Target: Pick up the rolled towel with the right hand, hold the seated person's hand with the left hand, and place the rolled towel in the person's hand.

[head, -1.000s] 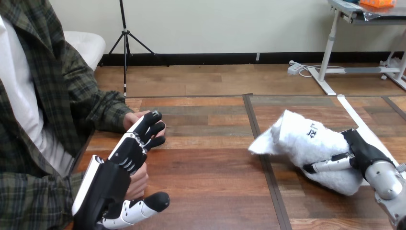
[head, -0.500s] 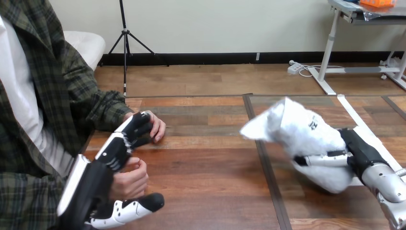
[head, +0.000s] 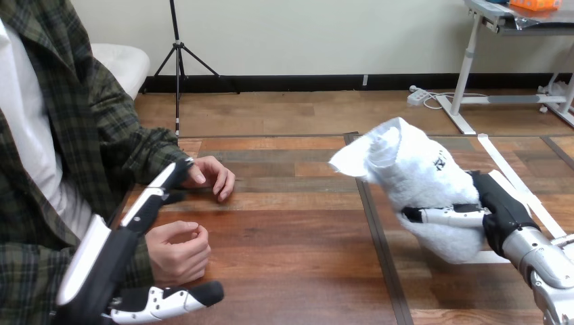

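Note:
The rolled white towel [head: 423, 179] is off the table at the right, with my right hand [head: 497, 210] shut on its lower side, thumb across the front. My left hand [head: 128, 230] is open at the lower left, edge-on, with straight fingers [head: 162, 189] reaching to the wrist of the person's farther hand [head: 211, 176], which lies palm down on the table. Whether they touch I cannot tell. The person's nearer hand [head: 177, 252] is a loose fist between my left fingers and thumb [head: 176, 299], which is not curled round it.
The wooden table [head: 291, 230] has a dark seam [head: 376, 230] running front to back, under the towel's left end. A white tape strip [head: 504, 172] crosses the far right. The person's sleeve and torso take up the left side.
My right hand has lifted the towel and carried it left. My left hand has drawn back to the left and turned edge-on, uncovering the person's nearer hand.

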Controlling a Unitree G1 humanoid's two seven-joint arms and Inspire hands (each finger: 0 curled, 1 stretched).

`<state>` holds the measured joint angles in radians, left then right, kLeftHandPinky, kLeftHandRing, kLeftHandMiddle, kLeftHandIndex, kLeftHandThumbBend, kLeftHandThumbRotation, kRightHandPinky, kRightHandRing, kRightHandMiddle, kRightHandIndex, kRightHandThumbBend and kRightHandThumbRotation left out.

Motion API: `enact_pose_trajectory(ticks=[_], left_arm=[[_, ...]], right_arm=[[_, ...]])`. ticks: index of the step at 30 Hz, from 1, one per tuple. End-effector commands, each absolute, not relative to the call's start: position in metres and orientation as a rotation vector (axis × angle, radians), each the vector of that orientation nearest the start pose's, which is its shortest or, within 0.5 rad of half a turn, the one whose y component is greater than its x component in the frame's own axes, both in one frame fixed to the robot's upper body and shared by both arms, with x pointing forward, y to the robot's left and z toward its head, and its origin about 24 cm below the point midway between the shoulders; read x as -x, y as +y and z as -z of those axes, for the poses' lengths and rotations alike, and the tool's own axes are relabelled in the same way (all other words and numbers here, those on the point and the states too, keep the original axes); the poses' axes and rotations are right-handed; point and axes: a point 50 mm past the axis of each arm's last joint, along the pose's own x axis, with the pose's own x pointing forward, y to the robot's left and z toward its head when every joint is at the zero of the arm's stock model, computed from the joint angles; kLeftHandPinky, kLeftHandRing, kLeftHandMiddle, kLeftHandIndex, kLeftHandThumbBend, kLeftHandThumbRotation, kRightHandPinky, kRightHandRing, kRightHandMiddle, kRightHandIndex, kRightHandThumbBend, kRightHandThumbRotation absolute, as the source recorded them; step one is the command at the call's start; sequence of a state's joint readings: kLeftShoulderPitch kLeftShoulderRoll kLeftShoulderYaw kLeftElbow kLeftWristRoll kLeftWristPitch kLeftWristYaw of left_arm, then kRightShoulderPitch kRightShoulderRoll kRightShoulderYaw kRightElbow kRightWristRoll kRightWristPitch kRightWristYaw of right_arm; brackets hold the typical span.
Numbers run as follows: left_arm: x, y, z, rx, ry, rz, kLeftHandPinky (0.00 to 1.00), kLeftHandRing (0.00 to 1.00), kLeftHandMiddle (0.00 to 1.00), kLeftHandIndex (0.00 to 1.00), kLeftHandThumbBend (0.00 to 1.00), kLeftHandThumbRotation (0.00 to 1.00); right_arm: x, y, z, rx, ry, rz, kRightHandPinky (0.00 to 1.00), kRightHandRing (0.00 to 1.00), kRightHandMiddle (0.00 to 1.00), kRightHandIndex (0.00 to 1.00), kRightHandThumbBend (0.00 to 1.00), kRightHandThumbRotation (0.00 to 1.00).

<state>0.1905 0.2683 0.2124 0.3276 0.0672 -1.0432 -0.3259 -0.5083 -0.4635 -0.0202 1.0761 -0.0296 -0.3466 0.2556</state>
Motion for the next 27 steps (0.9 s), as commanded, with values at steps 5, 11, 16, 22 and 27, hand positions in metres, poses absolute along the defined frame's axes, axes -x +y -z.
enact_pose_trajectory(ticks=[5, 11, 16, 22, 27], left_arm=[[-0.187, 0.251, -0.058, -0.663, -0.493, 0.198, 0.86, 0.94, 0.97, 0.97, 1.0, 0.58], [-0.188, 0.265, -0.063, -0.772, -0.448, 0.19, 0.86, 0.95, 0.98, 0.98, 1.0, 0.59], [-0.19, 0.275, -0.064, -0.817, -0.401, 0.193, 0.88, 0.97, 0.99, 0.99, 1.0, 0.59], [-0.192, 0.285, -0.066, -0.887, -0.346, 0.208, 0.88, 0.97, 1.0, 1.0, 1.0, 0.57], [-0.195, 0.291, -0.065, -0.932, -0.308, 0.226, 0.87, 0.97, 1.0, 1.0, 1.0, 0.54]], right_arm=[[-0.325, -0.26, -0.046, 0.34, 0.059, -0.13, 0.09, 0.13, 0.2, 0.22, 0.66, 0.0], [-0.32, -0.256, -0.048, 0.278, 0.012, -0.165, 0.08, 0.12, 0.19, 0.22, 0.66, 0.0], [-0.316, -0.253, -0.049, 0.255, -0.013, -0.187, 0.07, 0.11, 0.18, 0.21, 0.66, 0.0], [-0.311, -0.249, -0.053, 0.222, -0.041, -0.214, 0.06, 0.1, 0.17, 0.21, 0.67, 0.0], [-0.306, -0.245, -0.058, 0.207, -0.069, -0.237, 0.06, 0.1, 0.16, 0.21, 0.68, 0.0]])
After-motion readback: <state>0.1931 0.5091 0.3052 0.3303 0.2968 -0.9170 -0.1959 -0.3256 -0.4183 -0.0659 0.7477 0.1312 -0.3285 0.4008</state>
